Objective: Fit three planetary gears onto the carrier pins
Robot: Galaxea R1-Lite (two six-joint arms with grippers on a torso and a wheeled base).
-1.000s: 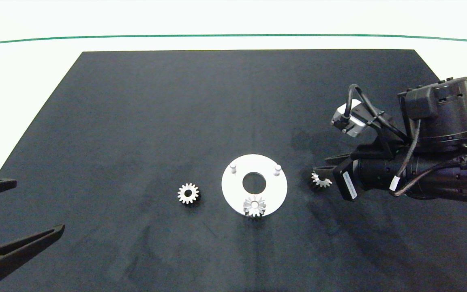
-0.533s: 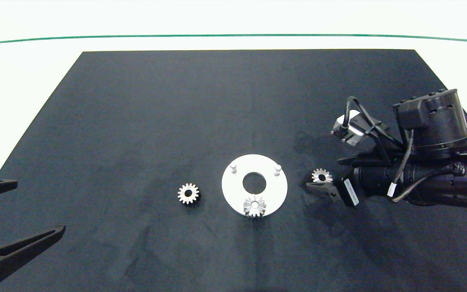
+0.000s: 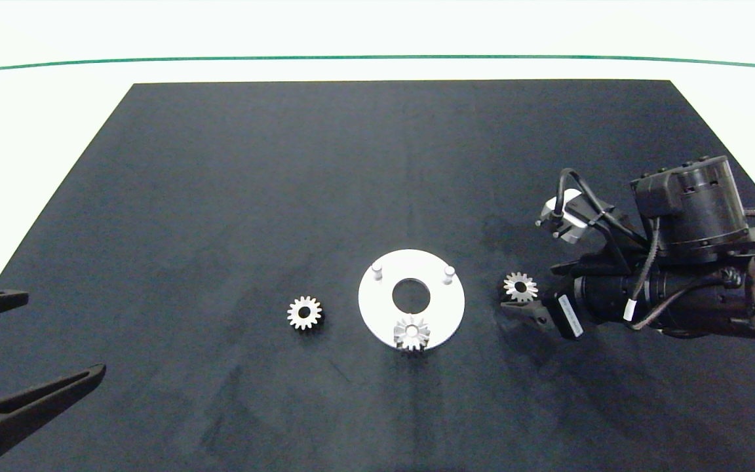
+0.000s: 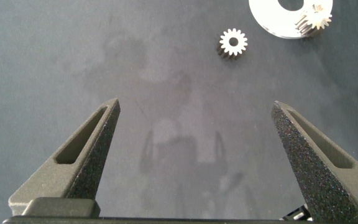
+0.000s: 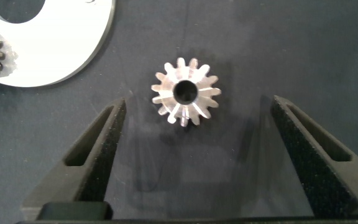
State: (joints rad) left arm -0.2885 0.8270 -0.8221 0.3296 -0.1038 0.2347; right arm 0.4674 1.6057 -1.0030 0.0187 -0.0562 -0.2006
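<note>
A white disc [image 3: 444,308] carries the carrier pins: two bare ones [image 3: 377,269] [image 3: 449,273] at its far side, and a near one with a silver planetary gear [image 3: 411,333] on it. A second gear [image 3: 304,313] lies flat left of the disc. A third gear [image 3: 520,286] [image 5: 186,92] lies flat just right of the disc. My right gripper [image 3: 523,290] [image 5: 197,102] is open and low around it, one finger on each side, not touching. Open and empty, my left gripper [image 3: 63,334] [image 4: 196,104] rests at the mat's near left corner.
Everything sits on a black mat [image 3: 220,196] over a white table [image 3: 37,131]. A green line [image 3: 377,58] runs along the far side. The left wrist view shows the left loose gear [image 4: 233,42] and the disc [image 4: 273,22] far ahead of the fingers.
The right arm has shifted toward the table's near side and lowered. The gear right of the disc, first partly covered by a finger, now shows whole between the open fingers. The left arm stayed still.
</note>
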